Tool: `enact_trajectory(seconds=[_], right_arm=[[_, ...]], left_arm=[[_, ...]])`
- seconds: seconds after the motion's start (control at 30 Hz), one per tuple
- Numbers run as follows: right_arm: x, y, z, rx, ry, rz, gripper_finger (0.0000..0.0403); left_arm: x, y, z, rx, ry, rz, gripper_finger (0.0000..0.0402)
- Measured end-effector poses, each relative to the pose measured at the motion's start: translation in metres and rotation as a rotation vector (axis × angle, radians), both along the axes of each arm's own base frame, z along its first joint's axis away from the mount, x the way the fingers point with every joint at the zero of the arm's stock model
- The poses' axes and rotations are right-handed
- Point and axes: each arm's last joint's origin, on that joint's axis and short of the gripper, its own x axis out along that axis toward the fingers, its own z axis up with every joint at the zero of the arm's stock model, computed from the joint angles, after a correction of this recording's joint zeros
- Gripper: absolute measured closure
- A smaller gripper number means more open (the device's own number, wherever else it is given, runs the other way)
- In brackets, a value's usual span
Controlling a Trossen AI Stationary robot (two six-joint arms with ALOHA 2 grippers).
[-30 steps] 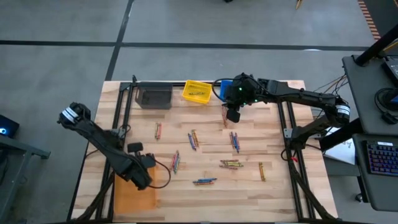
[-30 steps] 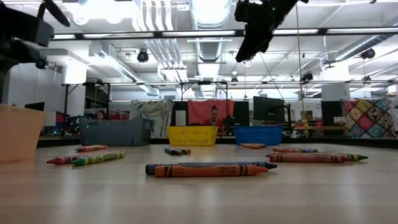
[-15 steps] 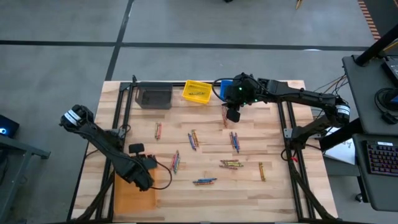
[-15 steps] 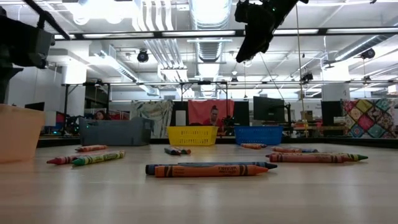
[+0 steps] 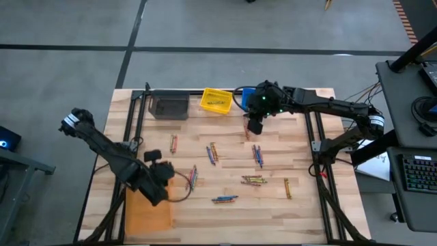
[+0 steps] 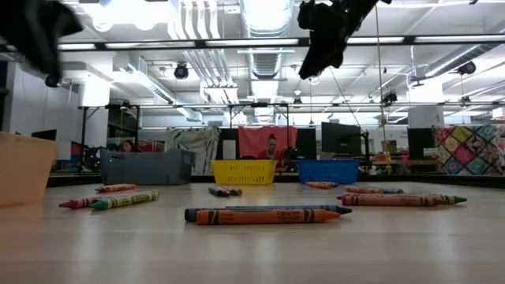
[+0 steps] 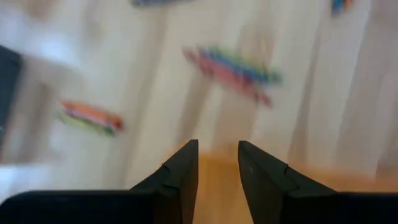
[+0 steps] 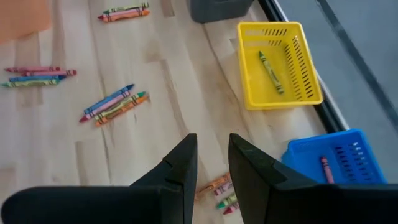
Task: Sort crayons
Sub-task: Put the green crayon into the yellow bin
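Observation:
Many crayons lie flat on the wooden table, among them a pair (image 5: 193, 178), a cluster (image 5: 254, 180) and a blue-and-orange pair (image 6: 264, 214) nearest the low camera. My left gripper (image 5: 162, 179) hangs open over the far right corner of the orange bin (image 5: 145, 213), with nothing between its fingers (image 7: 180, 171). My right gripper (image 5: 255, 126) is held high above the table in front of the blue bin (image 8: 333, 163), open and empty. A green crayon (image 8: 271, 73) lies in the yellow bin (image 8: 277, 62), and a red one (image 8: 324, 168) in the blue bin.
A grey bin (image 5: 169, 106), the yellow bin (image 5: 216, 100) and the blue bin (image 5: 246, 98) stand in a row along the table's far edge. Black frame rails (image 5: 130, 137) run along the left and right sides. The room behind shows in the low view.
My left gripper has risen from just above the orange bin and shifted a little toward the table's far right, tipping as it went. The crayons on the table and the right arm have stayed where they were.

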Motion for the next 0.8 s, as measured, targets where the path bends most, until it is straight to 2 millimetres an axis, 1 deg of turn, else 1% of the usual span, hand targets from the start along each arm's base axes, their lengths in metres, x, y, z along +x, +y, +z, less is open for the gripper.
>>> enact_trajectory(seconds=[0.17,0.37,0.43,0.57,0.8], right_arm=[[0.002,0.007,-0.001,0.069,-0.015,-0.050,0.0321],[0.007,0.018,-0.004,0.119,-0.009,-0.061,0.0321],[0.009,0.022,-0.009,0.130,0.018,-0.054,0.0321],[0.016,0.027,-0.019,0.156,0.068,-0.055,0.0321],[0.027,0.028,-0.045,0.212,0.183,-0.098,0.0321]], left_arm=[[0.015,0.028,0.027,0.010,-0.118,0.012,0.0316],[0.032,0.056,0.042,0.029,-0.257,-0.130,0.0325],[0.035,0.063,0.042,0.030,-0.285,-0.169,0.0326],[0.038,0.081,0.036,0.053,-0.286,-0.216,0.0326],[0.045,0.115,0.033,0.154,-0.254,-0.198,0.0326]])
